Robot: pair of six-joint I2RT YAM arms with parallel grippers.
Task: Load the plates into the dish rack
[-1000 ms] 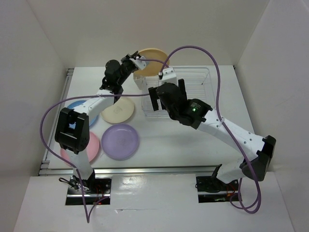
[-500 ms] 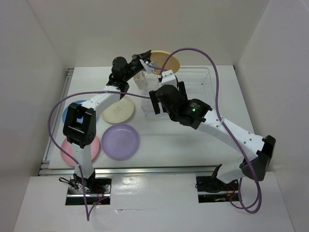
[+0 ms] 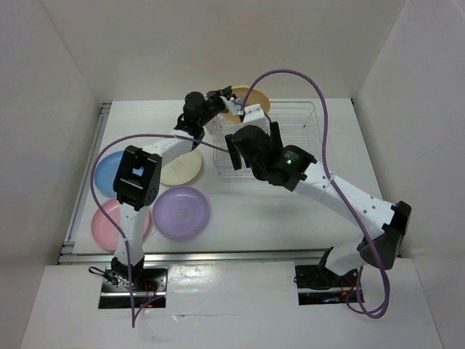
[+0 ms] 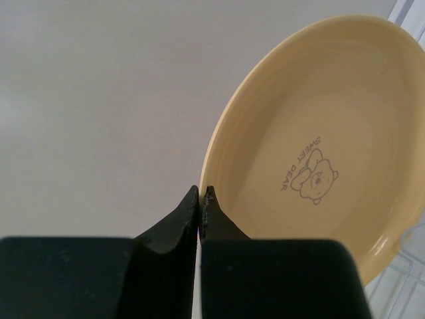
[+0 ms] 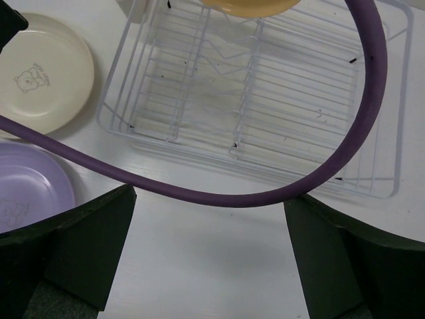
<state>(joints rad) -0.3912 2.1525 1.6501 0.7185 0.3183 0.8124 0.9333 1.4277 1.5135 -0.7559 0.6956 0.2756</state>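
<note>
My left gripper (image 3: 222,99) is shut on the rim of the yellow-orange plate (image 3: 248,102) and holds it tilted on edge above the far left end of the white wire dish rack (image 3: 305,128). In the left wrist view the fingertips (image 4: 207,194) pinch the plate's (image 4: 319,133) rim. My right gripper (image 3: 253,142) is open and empty, hovering over the rack's near side; its view looks down on the empty rack (image 5: 265,80). The cream plate (image 3: 182,169), light blue plate (image 3: 107,167), pink plate (image 3: 109,225) and lilac plate (image 3: 180,212) lie flat on the table to the left.
A purple cable (image 5: 232,196) crosses the right wrist view between the fingers, and another loops high over the rack (image 3: 320,94). The white cutlery holder (image 3: 211,123) stands at the rack's left end. White walls close in the table on three sides.
My left gripper has carried the yellow-orange plate to the right, from beyond the rack's left end to over it, and tilted it more on edge. The right arm has hardly moved.
</note>
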